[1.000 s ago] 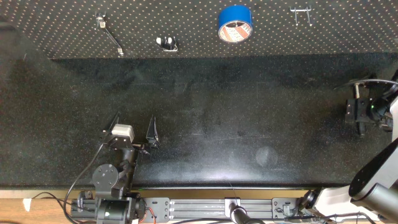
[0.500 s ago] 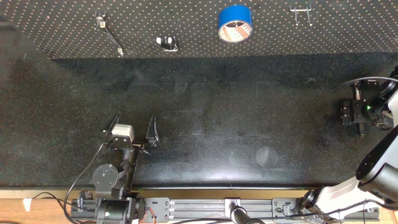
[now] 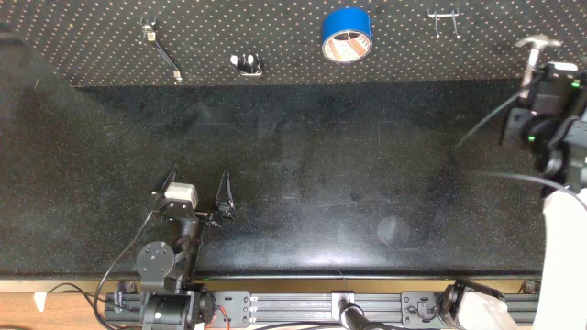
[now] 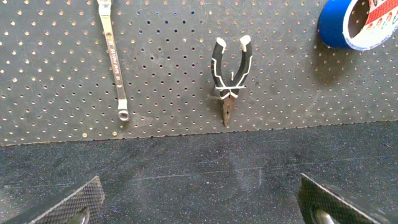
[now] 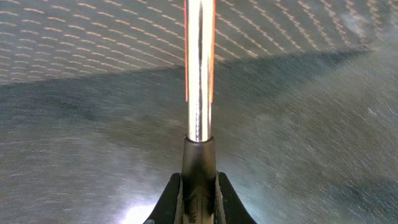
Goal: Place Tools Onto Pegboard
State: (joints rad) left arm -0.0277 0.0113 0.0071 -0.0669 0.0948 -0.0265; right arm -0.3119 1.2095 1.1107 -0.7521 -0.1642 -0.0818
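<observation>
fingers [image 5: 169, 200] of the right gripper [image 5: 199, 190] are clamped on the black grip of a hammer [image 5: 199, 74]. its chrome shaft runs straight out ahead of them toward the pegboard [image 5: 74, 37]. seen from above, the hammer's silver head lies beyond the fingertips and shows against the right end of the pegboard. a bare metal hook [image 3: 444, 22] sits on the board near the head, on the side toward the left arm. the left gripper [image 4: 199, 202] sits low over the black table [image 4: 199, 168], well apart from the right one, its two fingers spread wide with nothing between them. straight ahead of those fingers, black-handled pliers [image 4: 230, 68] hang nose down on the pegboard. a long wrench [image 4: 112, 56] hangs to one side of the pliers, and a roll of blue tape [image 4: 351, 22] hangs to the other.
</observation>
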